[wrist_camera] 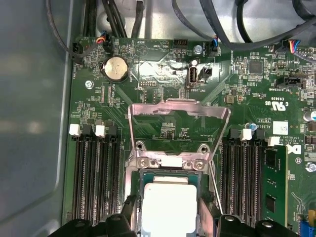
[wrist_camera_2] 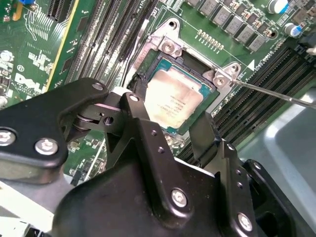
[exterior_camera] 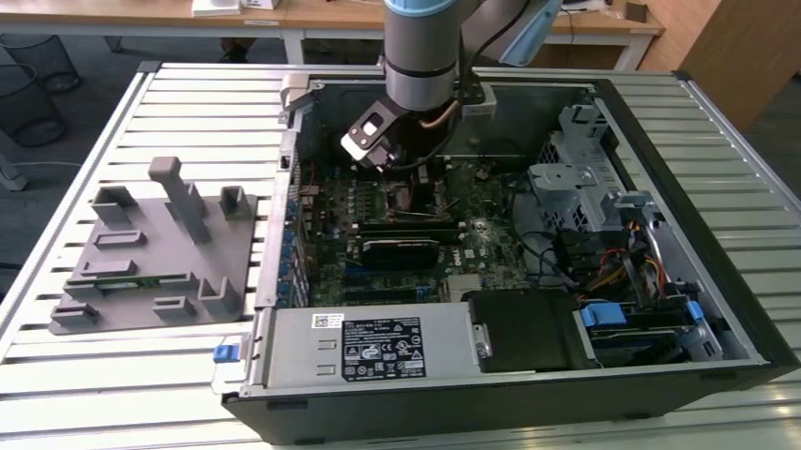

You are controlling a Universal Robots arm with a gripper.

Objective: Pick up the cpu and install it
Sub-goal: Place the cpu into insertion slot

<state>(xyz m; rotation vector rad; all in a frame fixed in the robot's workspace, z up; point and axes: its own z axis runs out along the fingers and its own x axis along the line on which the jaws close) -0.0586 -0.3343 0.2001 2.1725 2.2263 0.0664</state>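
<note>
1. Your arm [exterior_camera: 419, 56] reaches down into the open computer case [exterior_camera: 738, 281], which lies on its side on the slatted table [exterior_camera: 126, 375].
2. The cpu [wrist_camera_2: 173, 98] sits flat in the socket on the motherboard [wrist_camera: 237, 94], silver top up, level with the socket frame in both wrist views.
3. Your gripper [wrist_camera_2: 168, 113] straddles the cpu, one side of it close against each of two opposite chip edges. You cannot tell whether it clamps the chip or stands just clear of it.
4. The socket's load plate [wrist_camera: 178, 111] is swung up and open, hinged just beside the cpu.
5. The thin retention lever [wrist_camera_2: 276, 94] angles away from the socket's corner, unlatched.
6. A green memory stick [wrist_camera: 274, 187] stands in a slot near the socket.
7. A grey parts fixture [exterior_camera: 138, 253] lies on the table at the exterior view's left, close beside the case.
</note>
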